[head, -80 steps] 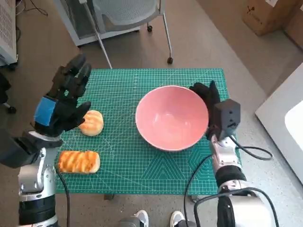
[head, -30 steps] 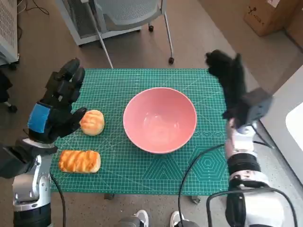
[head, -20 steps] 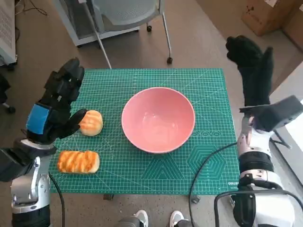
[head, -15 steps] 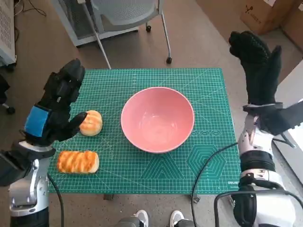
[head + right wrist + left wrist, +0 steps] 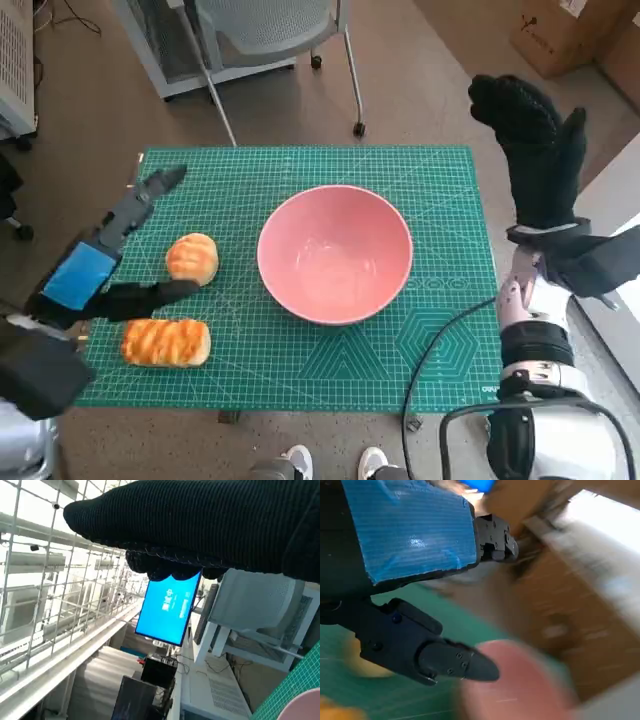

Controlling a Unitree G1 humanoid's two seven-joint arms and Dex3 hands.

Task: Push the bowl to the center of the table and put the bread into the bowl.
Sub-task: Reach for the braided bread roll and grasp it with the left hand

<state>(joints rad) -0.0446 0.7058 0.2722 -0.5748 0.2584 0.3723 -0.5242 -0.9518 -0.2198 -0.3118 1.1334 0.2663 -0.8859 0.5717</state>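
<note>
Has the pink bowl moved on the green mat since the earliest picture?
Yes. The pink bowl has slid toward the round bread, away from the green mat edge.

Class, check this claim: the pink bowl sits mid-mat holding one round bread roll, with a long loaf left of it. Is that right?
Not quite. In the head view the pink bowl is empty; the round bread roll lies on the green mat left of it, near the long loaf.

A grey mesh chair [image 5: 270, 25] stands on the brown floor [image 5: 420, 80] beyond the green cutting mat [image 5: 300, 350], cardboard boxes [image 5: 565, 35] nearby.
</note>
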